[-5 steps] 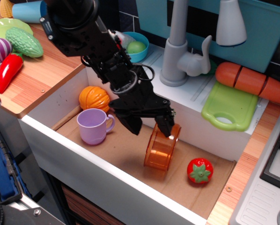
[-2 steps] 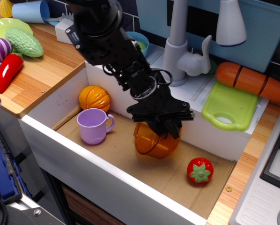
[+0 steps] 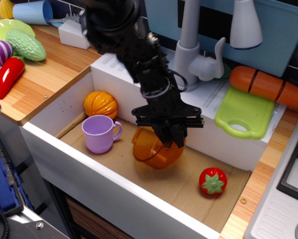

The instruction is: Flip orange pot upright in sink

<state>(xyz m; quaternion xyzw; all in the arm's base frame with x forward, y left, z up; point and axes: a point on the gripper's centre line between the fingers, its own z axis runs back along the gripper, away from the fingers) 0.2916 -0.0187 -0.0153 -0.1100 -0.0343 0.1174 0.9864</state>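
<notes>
**Orange pot tilted in the sink**

Your hand (image 3: 170,138) was clamped on the rim of the orange pot (image 3: 154,149), which hung tilted over the brown floor of the sink (image 3: 139,191), its mouth facing up and left. The sink also contained a lilac mug (image 3: 99,133), a pumpkin toy (image 3: 99,104) and a red tomato (image 3: 212,180).

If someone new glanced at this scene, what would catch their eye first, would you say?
The black gripper reaching down into the sink, shut on the rim of the tilted orange pot at its middle. Next, the lilac mug and pumpkin to its left, and the tomato to its right.
</notes>
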